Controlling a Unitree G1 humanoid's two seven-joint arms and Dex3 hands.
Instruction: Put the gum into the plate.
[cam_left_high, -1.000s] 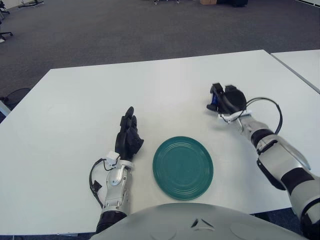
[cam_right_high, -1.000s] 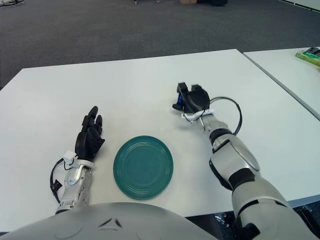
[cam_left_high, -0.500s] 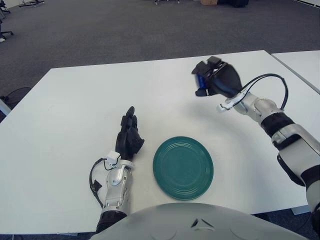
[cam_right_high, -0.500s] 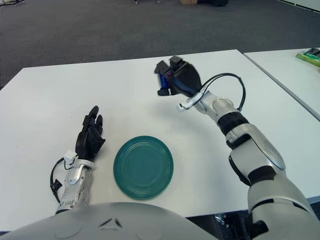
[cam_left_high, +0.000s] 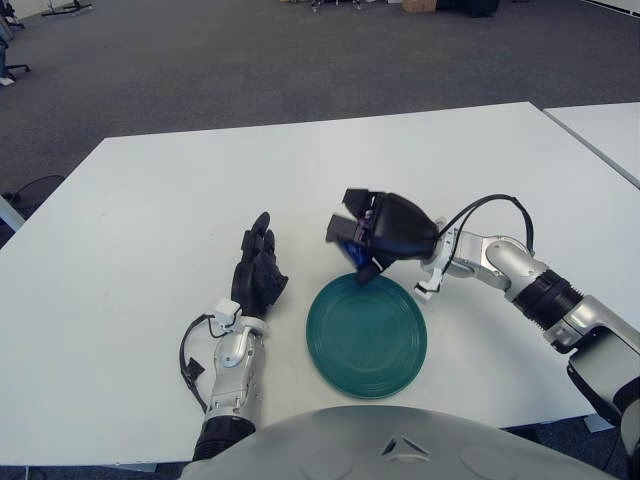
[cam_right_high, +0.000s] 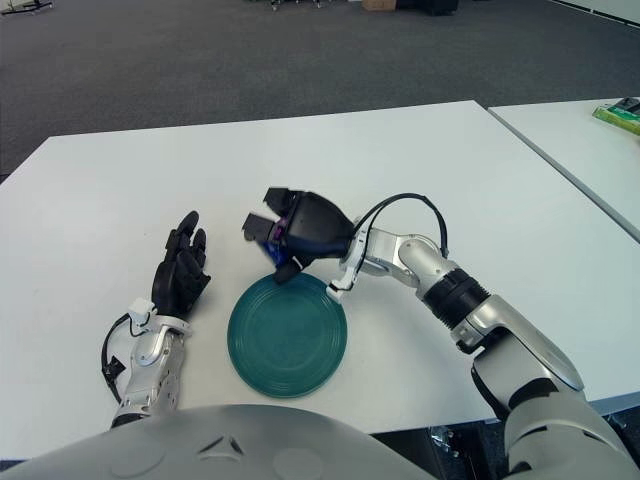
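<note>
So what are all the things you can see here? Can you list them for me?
gum: one, blue, held in the right robot hand, above the far edge of the plate
plate: one, dark green, on the table near the robot, nothing on it
table: one, white, under everything
second table: one, white, off to the right
green thing: one, at the right edge on the second table, too small to tell what it is
floor: dark grey carpet beyond the tables
left robot hand: one, black, fingers out, left of the plate
right robot hand: one, black, curled round the gum
</note>
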